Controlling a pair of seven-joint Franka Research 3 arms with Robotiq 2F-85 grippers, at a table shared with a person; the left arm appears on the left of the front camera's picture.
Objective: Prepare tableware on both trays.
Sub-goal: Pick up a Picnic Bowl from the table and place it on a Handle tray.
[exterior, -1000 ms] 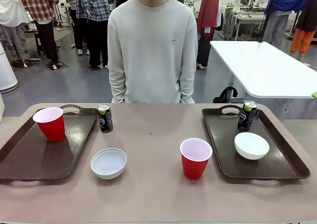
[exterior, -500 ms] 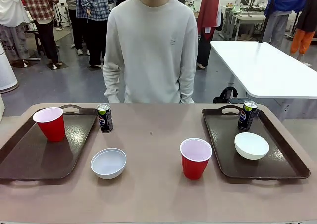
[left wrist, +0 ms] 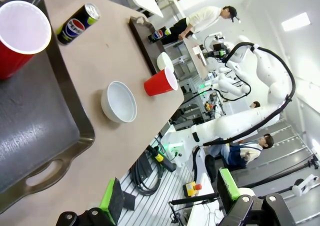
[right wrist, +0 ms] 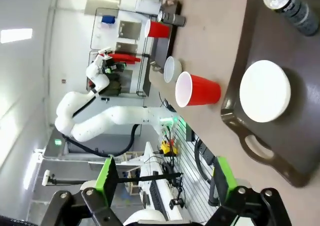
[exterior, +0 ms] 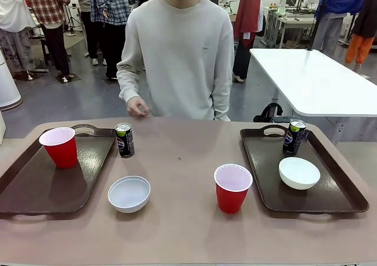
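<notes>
Two trays, two red cups, two white bowls and two dark cans are set out on the table [exterior: 182,230]. The left tray [exterior: 41,189] holds one red cup [exterior: 59,147], upright at its far end. The right tray [exterior: 336,198] holds a bowl [exterior: 299,173] and, behind it, a can [exterior: 293,137]. The second cup [exterior: 232,188] stands on bare table just left of the right tray. The second bowl [exterior: 129,193] sits just right of the left tray, and the second can [exterior: 124,140] stands by that tray's far right corner (off the rim, on the tabletop). The cups and bowls look empty. Both cans carry a red, white and blue roundel; their lettering is too small to read. The left gripper [left wrist: 170,196] and right gripper [right wrist: 165,181] have their jaws spread wide with nothing between them. The person's hand [exterior: 138,106], loosely curled, hovers over the table's far edge.
</notes>
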